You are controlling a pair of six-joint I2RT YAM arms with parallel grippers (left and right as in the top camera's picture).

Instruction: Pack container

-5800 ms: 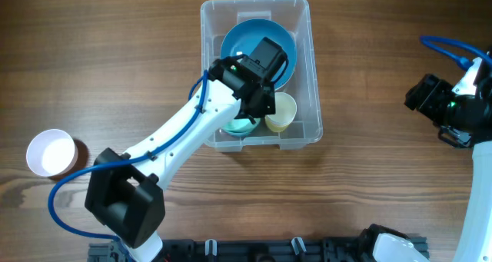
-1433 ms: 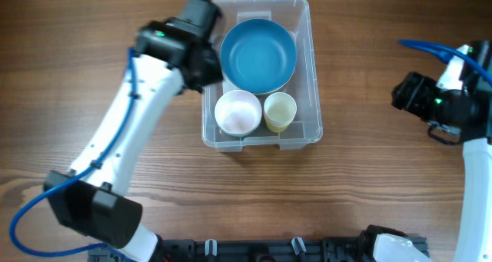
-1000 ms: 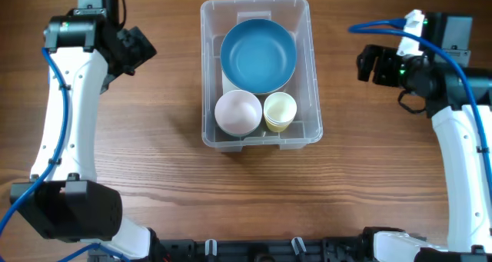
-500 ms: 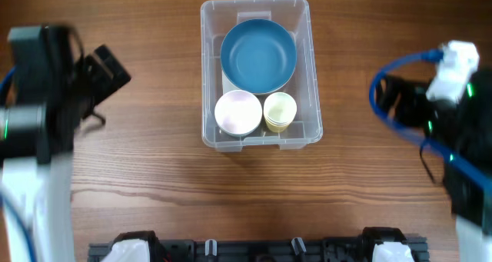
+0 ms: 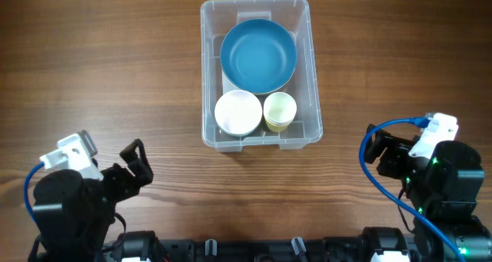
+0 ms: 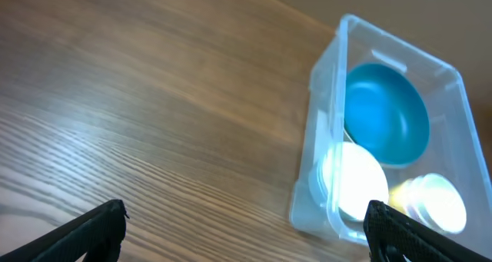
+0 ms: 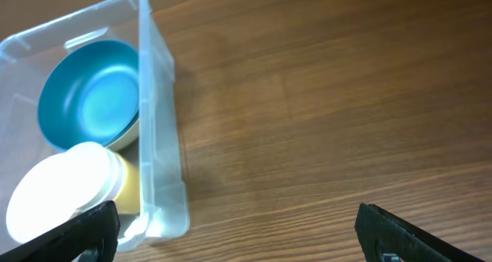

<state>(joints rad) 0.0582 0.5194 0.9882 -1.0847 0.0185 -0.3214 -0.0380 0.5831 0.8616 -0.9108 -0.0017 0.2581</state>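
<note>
Wooden table [image 5: 100, 70] holds the container [image 5: 260, 144] with 3 dishes [image 5: 258, 56] inside; left gripper [image 6: 244, 220] and right gripper [image 7: 234, 216] gape wide, empty.

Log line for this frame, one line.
container: blue bowl, white cup, yellow cup inside | left gripper: open, empty | right gripper: open, empty | both apart from container
</note>
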